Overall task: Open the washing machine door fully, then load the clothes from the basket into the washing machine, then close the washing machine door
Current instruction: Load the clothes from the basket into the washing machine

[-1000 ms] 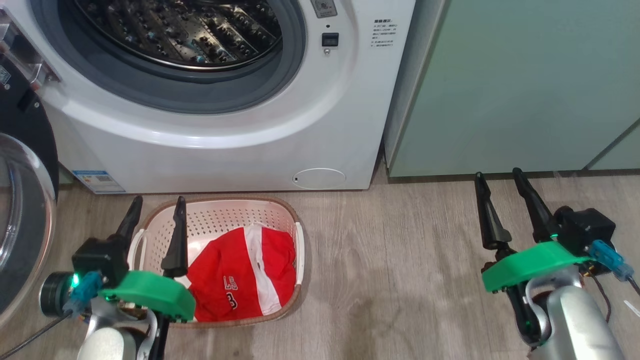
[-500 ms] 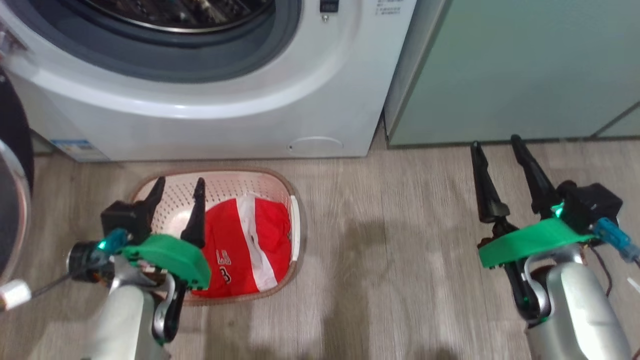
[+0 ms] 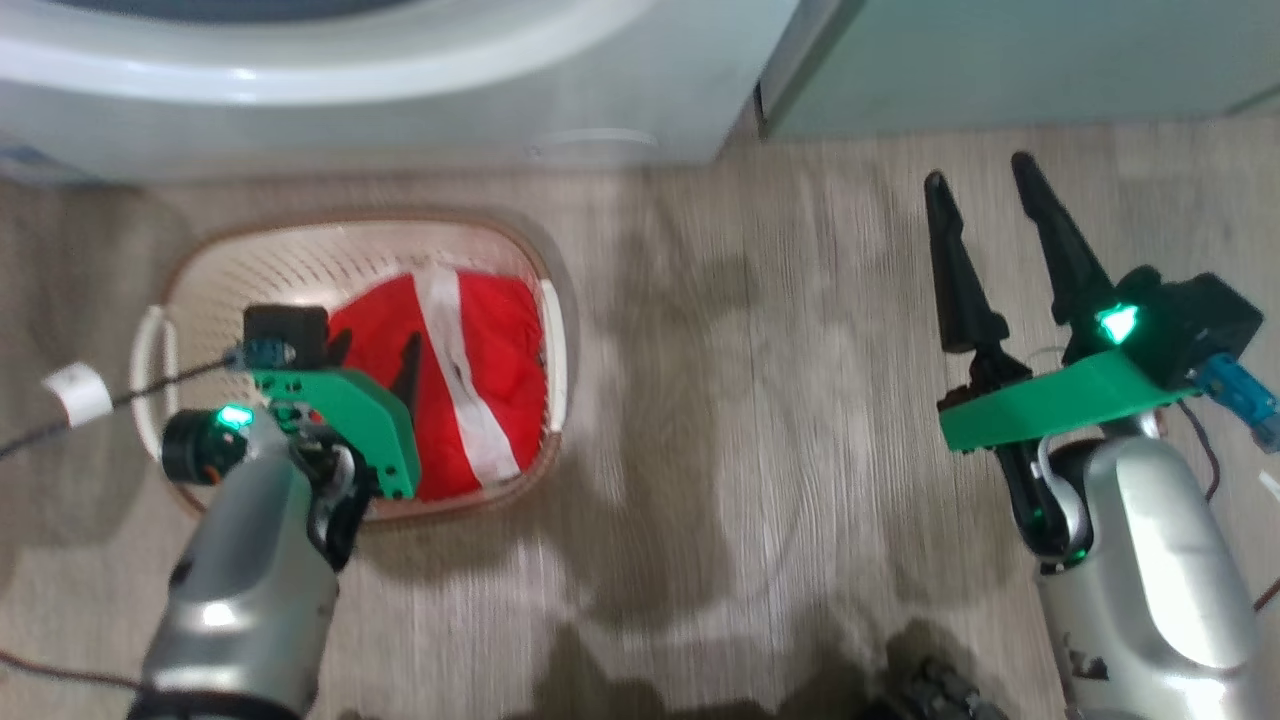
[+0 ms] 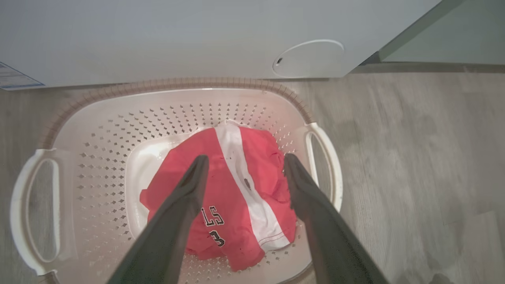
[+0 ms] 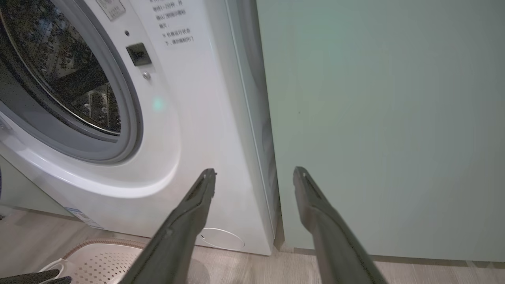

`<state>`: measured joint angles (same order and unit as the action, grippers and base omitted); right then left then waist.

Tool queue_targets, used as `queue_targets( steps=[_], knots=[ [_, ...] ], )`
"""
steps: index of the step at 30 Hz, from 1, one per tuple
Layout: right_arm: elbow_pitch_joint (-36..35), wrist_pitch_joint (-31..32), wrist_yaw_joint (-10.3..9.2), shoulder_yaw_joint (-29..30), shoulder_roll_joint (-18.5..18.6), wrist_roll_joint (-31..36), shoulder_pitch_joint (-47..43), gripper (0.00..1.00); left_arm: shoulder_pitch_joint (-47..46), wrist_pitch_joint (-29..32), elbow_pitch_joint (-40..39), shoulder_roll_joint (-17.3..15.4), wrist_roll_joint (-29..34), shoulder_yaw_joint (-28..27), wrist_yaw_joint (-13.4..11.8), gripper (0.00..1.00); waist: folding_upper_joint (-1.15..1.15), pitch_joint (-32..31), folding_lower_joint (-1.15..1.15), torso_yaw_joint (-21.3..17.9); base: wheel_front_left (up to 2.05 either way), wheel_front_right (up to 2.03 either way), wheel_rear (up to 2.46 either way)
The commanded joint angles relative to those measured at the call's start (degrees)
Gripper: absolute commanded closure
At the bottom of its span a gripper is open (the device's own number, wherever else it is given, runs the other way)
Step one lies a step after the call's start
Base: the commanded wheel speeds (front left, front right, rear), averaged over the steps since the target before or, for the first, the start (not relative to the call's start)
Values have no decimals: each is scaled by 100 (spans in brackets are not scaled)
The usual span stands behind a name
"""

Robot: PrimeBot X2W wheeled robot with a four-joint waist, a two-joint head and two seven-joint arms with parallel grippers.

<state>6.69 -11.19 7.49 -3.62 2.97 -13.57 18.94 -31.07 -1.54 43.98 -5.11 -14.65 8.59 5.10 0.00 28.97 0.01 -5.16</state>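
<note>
Head view (motion-blurred): the clothes (image 3: pixel 470 340) are all in the basket (image 3: pixel 200 255), on the floor (image 3: pixel 750 400) just in front of the washing machine (image 3: pixel 350 90). Left gripper (image 3: pixel 375 355) is over the basket with its tips above the red fabric; can't tell if they touch. Right gripper (image 3: pixel 978 172) is over bare floor well to the right, jaws apart and empty, near the green cabinet (image 3: pixel 1000 60).

Left wrist view: jaws wide, straddling the bundle, white stripe between them, not closed on anything. The right finger is near the basket's handle (image 4: pixel 323 157), so side room is tight. I'd go straight down and lift straight up.

Right wrist view: the drum (image 5: pixel 59 59) mouth is uncovered, so the door step looks done. How far the door swung I can't tell. No clothes in the part of the drum I can see. Jaws wide, aimed at the seam between machine and cabinet.

Status, my read: at the pick stage of loading; loading and door closing are left. The lift has to clear the basket rim and the machine's front lip. There's plenty of free floor to the right.
</note>
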Motion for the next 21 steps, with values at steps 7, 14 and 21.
queue_targets(
  steps=[7, 14, 21],
  knots=[
    [-311, -161, 0, -267, -9, -147, 312, 0, -926, 116, 1086, -308, -130, -64, 147, 0, 0, 1306, -1, -410, 0, 0, 0],
    [-236, -282, 0, -416, -9, -316, 534, 0, -1542, 418, 1859, -471, -428, -10, 225, 0, 0, 1945, -1, -645, 0, 0, 0],
    [-80, -355, 0, -529, -9, -448, 721, 0, -1976, 704, 2225, -629, -721, 84, 236, 0, 0, 2345, -1, -807, 0, 0, 0]
  ],
)
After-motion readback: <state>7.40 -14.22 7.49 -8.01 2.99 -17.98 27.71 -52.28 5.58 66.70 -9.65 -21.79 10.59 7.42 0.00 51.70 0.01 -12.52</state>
